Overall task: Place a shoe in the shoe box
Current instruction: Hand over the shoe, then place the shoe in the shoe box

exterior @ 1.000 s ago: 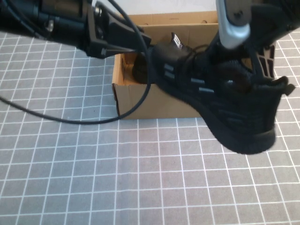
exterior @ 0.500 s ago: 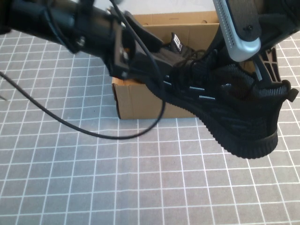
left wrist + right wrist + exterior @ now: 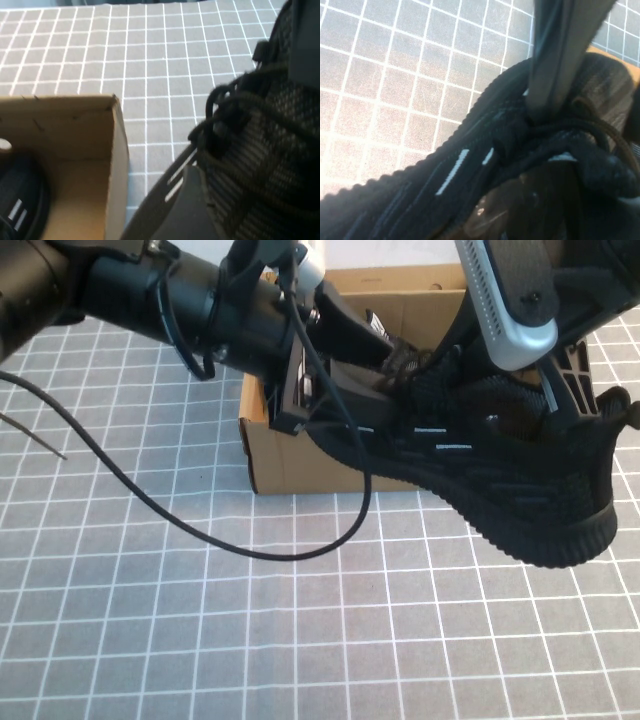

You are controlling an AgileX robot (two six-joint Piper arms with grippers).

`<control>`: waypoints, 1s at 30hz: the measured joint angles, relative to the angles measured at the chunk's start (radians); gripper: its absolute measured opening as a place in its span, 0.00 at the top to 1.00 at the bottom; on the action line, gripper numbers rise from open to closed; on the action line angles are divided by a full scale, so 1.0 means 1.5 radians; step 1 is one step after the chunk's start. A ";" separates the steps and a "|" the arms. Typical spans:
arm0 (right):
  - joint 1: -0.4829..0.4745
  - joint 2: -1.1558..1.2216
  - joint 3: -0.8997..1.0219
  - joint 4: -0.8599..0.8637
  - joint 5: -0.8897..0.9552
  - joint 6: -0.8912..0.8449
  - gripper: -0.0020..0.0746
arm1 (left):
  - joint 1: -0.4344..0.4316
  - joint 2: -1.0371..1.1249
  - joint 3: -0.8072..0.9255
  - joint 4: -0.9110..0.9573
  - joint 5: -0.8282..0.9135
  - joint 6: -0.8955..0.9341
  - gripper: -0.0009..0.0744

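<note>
- A snag is risked: the black shoe is carried high and tilted, heel hanging right of the shoe box, whose front wall could be clipped.
- The shoe is clamped at the collar by the right end effector.
- The left end effector is held against the toe over the box; it is open.
- A second shoe is seen inside.

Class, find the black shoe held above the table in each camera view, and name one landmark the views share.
High view: black shoe right of centre, toe over the shoe box.
Left wrist view: laces and upper fill the right side.
Right wrist view: fills the lower half.
Shared landmark: the gridded table.
</note>
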 joint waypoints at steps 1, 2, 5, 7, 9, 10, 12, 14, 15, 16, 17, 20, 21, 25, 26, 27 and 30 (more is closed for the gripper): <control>0.000 0.000 0.000 0.000 0.000 0.000 0.96 | -0.001 0.000 -0.006 0.000 0.000 0.000 0.33; 0.000 0.000 0.000 0.000 0.000 -0.001 0.96 | -0.004 0.000 -0.011 0.000 0.000 0.000 0.33; 0.000 0.000 0.000 0.001 0.000 -0.001 0.96 | -0.010 0.002 -0.028 0.000 0.002 0.000 0.33; 0.000 0.000 0.000 0.001 0.000 -0.003 0.96 | -0.013 0.008 -0.037 -0.001 0.010 0.000 0.33; 0.000 0.000 0.000 0.002 0.000 -0.012 0.96 | -0.018 0.021 -0.045 -0.003 0.017 -0.001 0.33; 0.000 0.000 0.000 0.002 0.002 -0.013 0.96 | -0.021 0.027 -0.047 -0.004 0.019 -0.005 0.33; -0.002 0.000 0.000 0.002 0.004 -0.018 0.96 | -0.026 0.040 -0.050 -0.007 0.021 -0.009 0.33; -0.003 0.000 0.000 0.000 0.007 -0.022 0.96 | -0.029 0.047 -0.050 -0.011 0.021 -0.013 0.33; -0.003 0.000 0.000 0.000 0.008 -0.023 0.96 | -0.030 0.050 -0.050 -0.013 0.021 -0.015 0.33; -0.004 0.000 0.000 -0.002 0.007 -0.023 0.96 | -0.031 0.052 -0.050 -0.016 0.021 -0.015 0.33; -0.004 0.000 0.000 -0.002 0.009 -0.023 0.96 | -0.033 0.056 -0.051 -0.016 0.021 -0.017 0.33; -0.004 0.000 0.000 -0.002 0.013 -0.032 0.96 | -0.039 0.063 -0.051 -0.019 0.021 -0.017 0.33; -0.004 0.000 0.000 -0.002 0.015 -0.036 0.96 | -0.041 0.065 -0.052 -0.021 0.021 -0.018 0.33; -0.005 0.001 0.000 -0.003 0.022 -0.050 0.96 | -0.047 0.076 -0.052 -0.026 0.023 -0.028 0.33; -0.005 0.001 0.000 -0.004 0.024 -0.051 0.96 | -0.048 0.077 -0.052 -0.026 0.024 -0.033 0.34; -0.005 0.001 0.000 -0.006 0.024 -0.052 0.96 | -0.049 0.079 -0.052 -0.027 0.024 -0.036 0.35; -0.005 0.001 0.000 -0.008 0.024 -0.053 0.96 | -0.051 0.081 -0.052 -0.027 0.027 -0.044 0.42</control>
